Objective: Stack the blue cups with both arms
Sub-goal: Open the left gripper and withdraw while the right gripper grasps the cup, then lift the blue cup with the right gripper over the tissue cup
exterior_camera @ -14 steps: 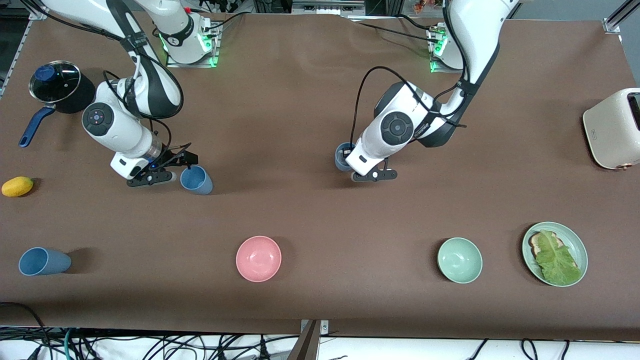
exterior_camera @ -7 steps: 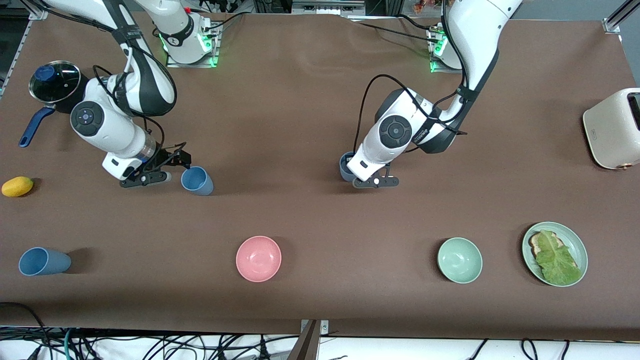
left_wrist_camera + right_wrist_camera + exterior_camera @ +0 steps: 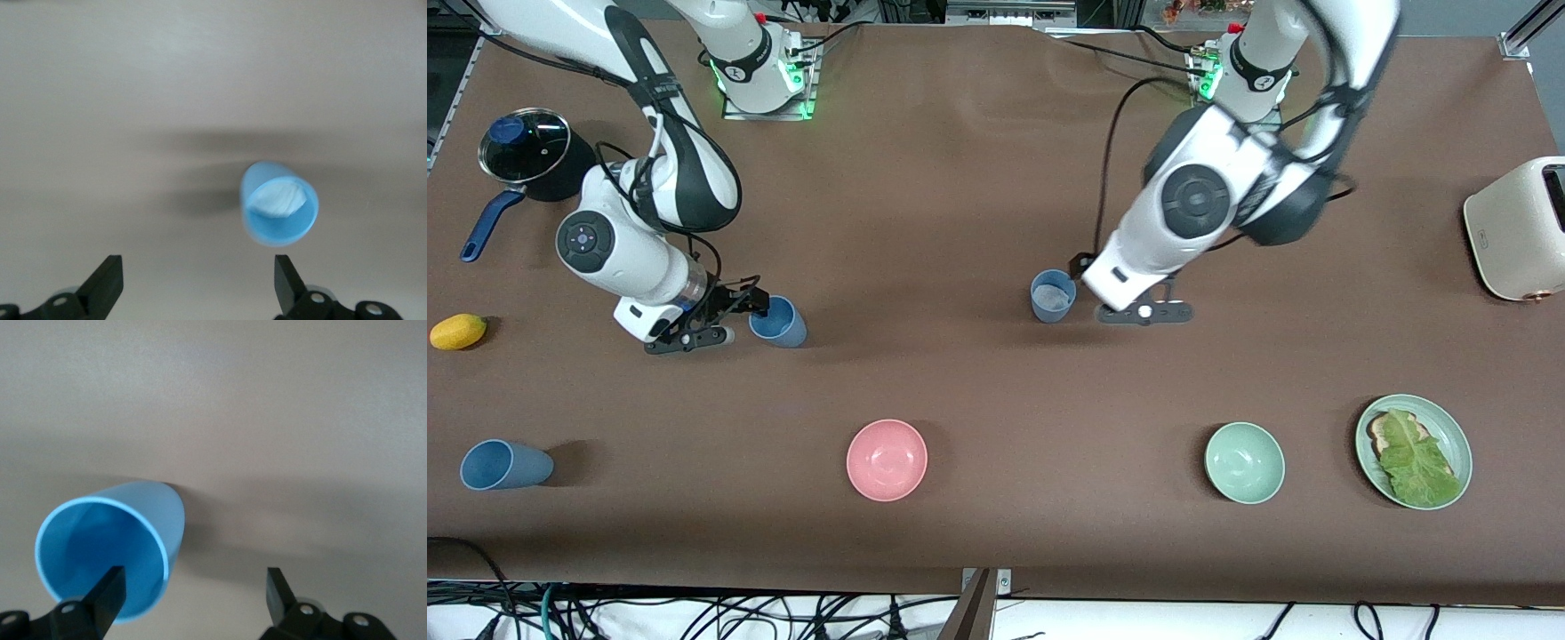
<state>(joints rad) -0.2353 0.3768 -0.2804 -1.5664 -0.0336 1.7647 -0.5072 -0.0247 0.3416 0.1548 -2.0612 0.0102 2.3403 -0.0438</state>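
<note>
The left gripper (image 3: 1089, 283), fingers spread, hovers beside a matte blue plastic tumbler (image 3: 1053, 295) mid-table. The right gripper (image 3: 740, 314), fingers spread, straddles the rim of a second blue tumbler (image 3: 778, 321) toward the right arm's table edge.

In the front view the left gripper (image 3: 1143, 307) is mostly hidden under its own wrist, and the right gripper (image 3: 720, 320) partly so. The toaster (image 3: 1519, 229) is cut off by the frame edge. In the left wrist view the cup (image 3: 279, 212) is blurred, and the pale patch inside it cannot be identified. In both wrist views the fingers (image 3: 103, 287) (image 3: 100, 595) are cut off at the frame edge.
</note>
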